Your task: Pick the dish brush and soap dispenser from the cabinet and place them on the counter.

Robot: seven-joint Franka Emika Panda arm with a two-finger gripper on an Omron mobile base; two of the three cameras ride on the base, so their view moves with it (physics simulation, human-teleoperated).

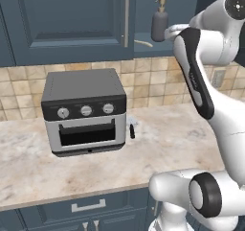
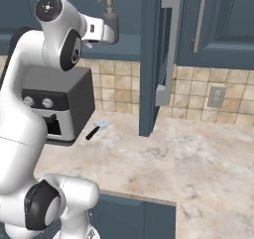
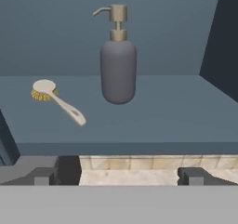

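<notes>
Soap dispenser [image 3: 118, 62] and dish brush [image 3: 56, 101] are both sitting on the cabinet shelf [image 3: 153, 111], so basically nothing's been moved to the desk yet.

Starting from the gripper [image 3: 118, 175]: jaws are spread wide, nothing between them, and it's parked right at the front lip of the shelf, aimed pretty much at the dispenser. In the hand view the two finger tips sit low, well apart from each other, with the bottle straight ahead and upright, tan pump on top. The brush lies flat just to the left of the bottle, round head with yellowish bristles pointing away, cream handle angled toward the camera. The two are near each other but not touching.

From the base views the arm is reaching up into the open cabinet [image 1: 72, 19], with the hand just beside the dispenser. The door [image 2: 151, 59] is swung out edge-on in the right base view.

Below that there's the desk [image 1: 167, 139] with a toaster oven [image 1: 85, 111] on it and a small white thing with a short black handle [image 1: 131, 128] next to it, which isn't the brush we want.

So my read: cabinet's open, that part's done. Both pickups and both placements are left. Looks like the dispenser goes first, judging by the aim.
</notes>
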